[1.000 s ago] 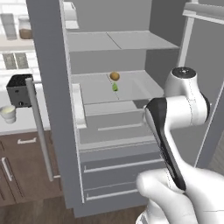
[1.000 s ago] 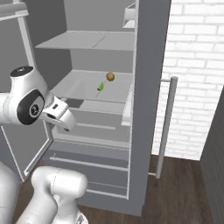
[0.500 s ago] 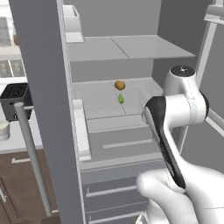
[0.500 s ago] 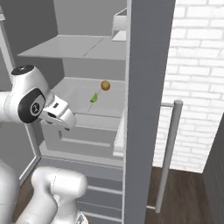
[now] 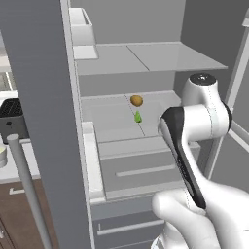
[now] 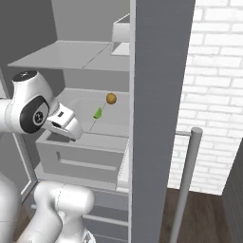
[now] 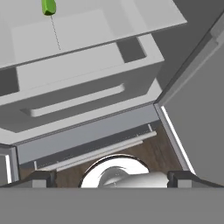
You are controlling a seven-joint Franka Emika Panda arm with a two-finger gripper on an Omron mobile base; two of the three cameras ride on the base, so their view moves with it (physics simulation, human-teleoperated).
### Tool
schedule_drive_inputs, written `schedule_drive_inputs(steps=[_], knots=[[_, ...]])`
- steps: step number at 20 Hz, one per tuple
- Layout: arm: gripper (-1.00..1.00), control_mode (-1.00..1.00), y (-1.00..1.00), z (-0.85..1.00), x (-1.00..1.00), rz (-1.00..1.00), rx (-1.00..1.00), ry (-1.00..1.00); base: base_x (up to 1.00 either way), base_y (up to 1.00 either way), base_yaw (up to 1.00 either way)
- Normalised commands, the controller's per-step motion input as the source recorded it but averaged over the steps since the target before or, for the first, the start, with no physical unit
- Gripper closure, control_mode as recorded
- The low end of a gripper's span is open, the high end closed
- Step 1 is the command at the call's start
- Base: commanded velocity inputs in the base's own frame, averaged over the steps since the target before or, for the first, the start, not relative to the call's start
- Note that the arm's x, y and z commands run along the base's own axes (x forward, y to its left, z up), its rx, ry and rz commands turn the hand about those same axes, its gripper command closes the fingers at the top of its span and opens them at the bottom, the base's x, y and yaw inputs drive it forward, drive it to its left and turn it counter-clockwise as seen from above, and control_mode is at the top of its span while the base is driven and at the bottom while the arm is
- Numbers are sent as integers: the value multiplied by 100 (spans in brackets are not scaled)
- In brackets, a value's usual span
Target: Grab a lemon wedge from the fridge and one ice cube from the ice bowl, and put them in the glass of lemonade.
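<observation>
The fridge (image 5: 44, 97) stands open with the green lemon wedge (image 5: 138, 116) on its middle shelf beside a small brown ball (image 5: 136, 100), while the gripper (image 7: 111, 177), spread wide and empty, hangs below, so nothing is collected yet.

The fridge (image 5: 44, 73) looks like matt grey metal, its shelves (image 5: 146, 56) smooth and dull. The lemon wedge (image 5: 138, 116) has a smooth, slightly waxy green skin. Beside the fridge, the brick wall (image 6: 216, 71) is rough, white-painted; the floor (image 6: 204, 213) dark wood.
</observation>
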Motion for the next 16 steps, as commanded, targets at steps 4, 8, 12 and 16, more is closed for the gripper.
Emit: schedule_drive_inputs(steps=[4,8,12,16], knots=[[-100,-100,1,0,29,0,0,0,12,0,0],[-100,-100,9,0,53,0,-1,0,0,0,0],[-100,-100,14,0,88,3,-1,0,0,0,0],[-100,-100,18,-4,76,5,-3,0,0,0,0]])
